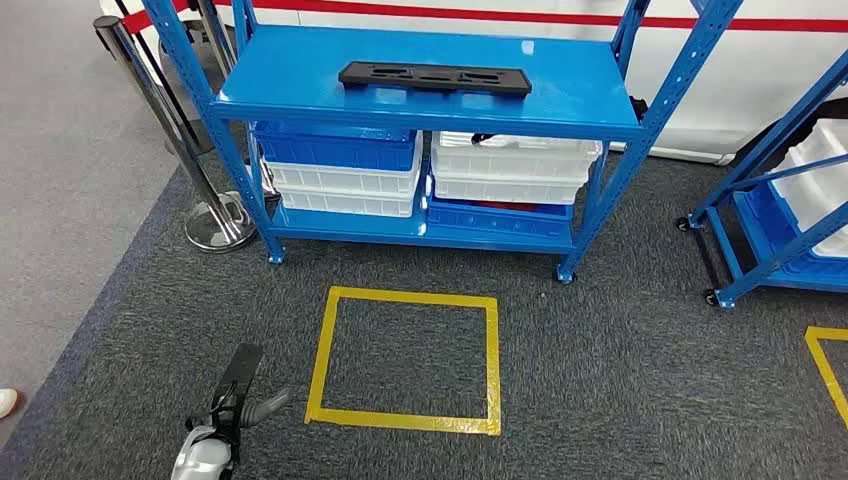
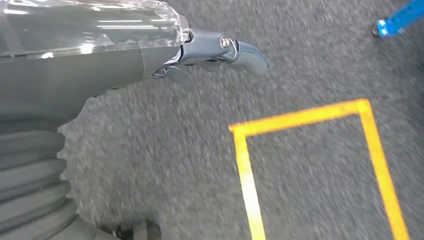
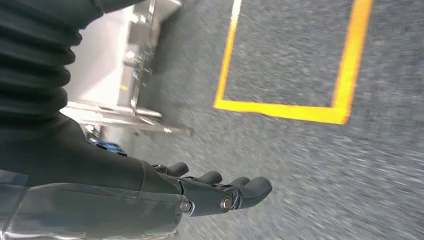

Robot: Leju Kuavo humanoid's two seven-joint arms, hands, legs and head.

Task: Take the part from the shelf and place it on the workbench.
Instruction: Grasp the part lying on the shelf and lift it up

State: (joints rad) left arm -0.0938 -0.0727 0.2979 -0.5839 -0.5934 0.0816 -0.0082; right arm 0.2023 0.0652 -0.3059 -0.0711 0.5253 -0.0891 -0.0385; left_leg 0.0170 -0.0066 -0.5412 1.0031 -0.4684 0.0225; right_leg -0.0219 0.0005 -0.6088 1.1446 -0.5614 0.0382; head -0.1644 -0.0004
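A long black part (image 1: 434,77) with cut-outs lies flat on the upper board of the blue shelf (image 1: 300,95), far ahead of me. My left hand (image 1: 243,392) hangs low over the carpet, left of the yellow floor square (image 1: 325,340), fingers stretched out and holding nothing. The left wrist view has the same hand (image 2: 220,52) above grey carpet, thumb extended. In the right wrist view my right hand (image 3: 220,192) hangs over the carpet with fingers apart and empty.
White and blue crates (image 1: 345,165) fill the shelf's lower level. A chrome stanchion (image 1: 215,225) stands left of the shelf. A second blue rack (image 1: 775,215) on castors stands at right. A yellow tape corner (image 1: 825,350) marks the floor there. A shoe tip (image 1: 6,402) shows at far left.
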